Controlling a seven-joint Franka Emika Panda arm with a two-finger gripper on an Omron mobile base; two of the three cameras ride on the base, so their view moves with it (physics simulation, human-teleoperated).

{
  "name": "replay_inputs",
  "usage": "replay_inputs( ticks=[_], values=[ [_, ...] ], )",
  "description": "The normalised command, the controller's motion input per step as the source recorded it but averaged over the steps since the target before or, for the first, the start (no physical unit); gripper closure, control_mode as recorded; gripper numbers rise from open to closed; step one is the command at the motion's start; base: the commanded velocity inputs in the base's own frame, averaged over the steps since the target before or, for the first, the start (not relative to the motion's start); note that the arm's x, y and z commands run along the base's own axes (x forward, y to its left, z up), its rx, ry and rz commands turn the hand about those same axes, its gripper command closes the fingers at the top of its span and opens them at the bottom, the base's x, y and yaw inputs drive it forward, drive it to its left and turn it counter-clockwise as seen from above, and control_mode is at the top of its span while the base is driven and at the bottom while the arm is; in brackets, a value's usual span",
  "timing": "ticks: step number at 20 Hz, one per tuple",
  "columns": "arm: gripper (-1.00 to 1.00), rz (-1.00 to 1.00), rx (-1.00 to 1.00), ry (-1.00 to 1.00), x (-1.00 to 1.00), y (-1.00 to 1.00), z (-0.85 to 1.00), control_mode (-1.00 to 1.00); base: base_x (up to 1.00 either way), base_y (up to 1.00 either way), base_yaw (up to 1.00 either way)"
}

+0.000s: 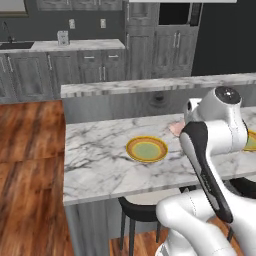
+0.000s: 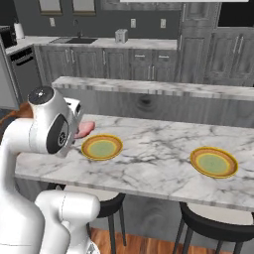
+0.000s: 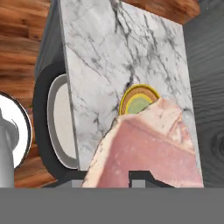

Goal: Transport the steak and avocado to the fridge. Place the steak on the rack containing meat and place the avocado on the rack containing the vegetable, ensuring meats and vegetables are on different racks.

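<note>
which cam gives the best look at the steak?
Hand view: the steak fills the lower frame, held in the tool, above the counter. Both base views show just a pink edge beside the arm.

Marble island counter, grey cabinets behind, wooden floor, black stools below.
</note>
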Motion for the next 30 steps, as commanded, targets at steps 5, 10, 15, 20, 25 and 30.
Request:
replay_inputs(
  ticks=[5, 10, 15, 20, 25, 30],
  values=[
    [1.00, 0.17, 0.20, -0.02, -0.77, 0.00, 0.56, -1.00, 0.00, 0.00, 0.00],
    [1.00, 0.18, 0.15, -0.05, -0.64, 0.00, 0.77, -1.00, 0.00, 0.00, 0.00],
    [1.00, 0.00, 0.00, -0.06, -0.73, 0.03, 0.38, -1.00, 0.00, 0.00, 0.00],
    [1.00, 0.00, -0.02, -0.33, -0.87, 0.19, 0.20, -1.00, 0.00, 0.00, 0.00],
    [1.00, 0.09, 0.00, -0.35, -0.53, 0.02, 0.36, -1.00, 0.00, 0.00, 0.00],
    [1.00, 0.11, 0.00, -0.35, -0.48, 0.08, 0.43, -1.00, 0.00, 0.00, 0.00]
  ],
)
